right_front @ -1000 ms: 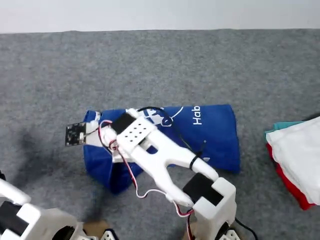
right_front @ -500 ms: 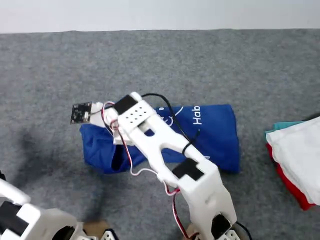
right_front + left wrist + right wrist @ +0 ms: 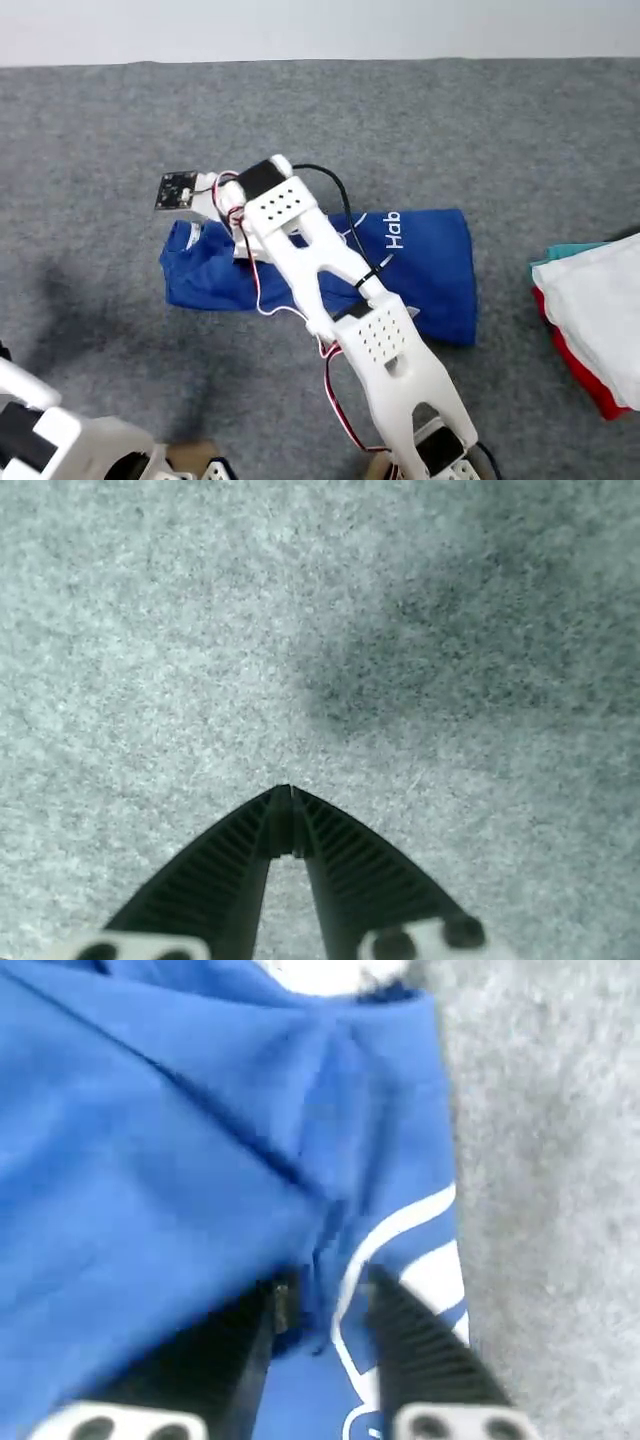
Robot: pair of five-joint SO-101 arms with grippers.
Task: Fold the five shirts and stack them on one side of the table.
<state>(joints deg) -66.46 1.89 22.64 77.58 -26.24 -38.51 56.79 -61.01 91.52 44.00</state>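
Observation:
A blue shirt [image 3: 420, 265] with white print lies partly folded in the middle of the grey table. My right gripper [image 3: 228, 228] is beside the shirt's white print, above the rumpled left end [image 3: 200, 275]. In the right wrist view the gripper [image 3: 322, 1285] releases a bunched fold of the blue shirt [image 3: 150, 1160] from its opening dark fingers [image 3: 395, 1320]. A stack of folded shirts [image 3: 600, 300], white on top of red and teal, sits at the right edge. My left gripper [image 3: 290, 795] hangs shut over bare grey carpet with nothing in it.
The grey carpeted table [image 3: 400, 120] lies bare behind and to the left of the blue shirt. The left arm's white base [image 3: 45, 435] sits at the near left corner. The right arm's links [image 3: 380, 340] stretch across the shirt's near half.
The right arm has stretched away from its base, carrying the shirt's left edge toward the far side. The fold that hung down at the near left has been pulled out flatter.

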